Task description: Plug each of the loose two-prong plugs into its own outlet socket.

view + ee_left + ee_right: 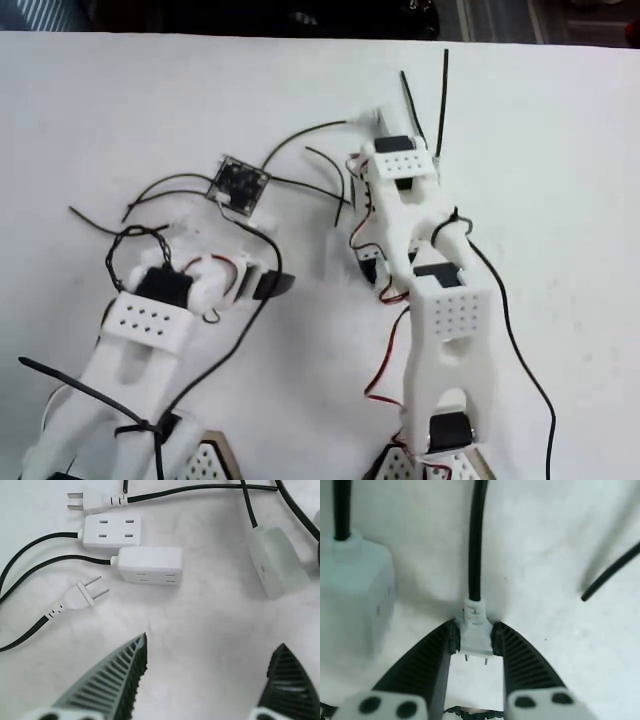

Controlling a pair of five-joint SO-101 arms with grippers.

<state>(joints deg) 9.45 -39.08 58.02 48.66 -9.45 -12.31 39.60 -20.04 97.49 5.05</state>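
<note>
My left gripper (212,642) hangs open over the white table, nothing between its fingers. Beyond it lie two white outlet blocks side by side, one (111,530) face up and the other (150,566) turned on its side, each on a black cord. A loose two-prong plug (82,594) lies beside them and a second plug (95,501) just past them. A third outlet block (277,560) lies apart. My right gripper (475,630) is shut on a white plug (476,642) with its prongs pointing back at the wrist, next to another outlet block (352,595).
Black cords (300,185) loop across the middle of the table around a small dark square block (240,185). One arm (445,310) stretches up the centre right, the other (150,310) sits at the lower left. The table's far edge (200,33) meets a dark background.
</note>
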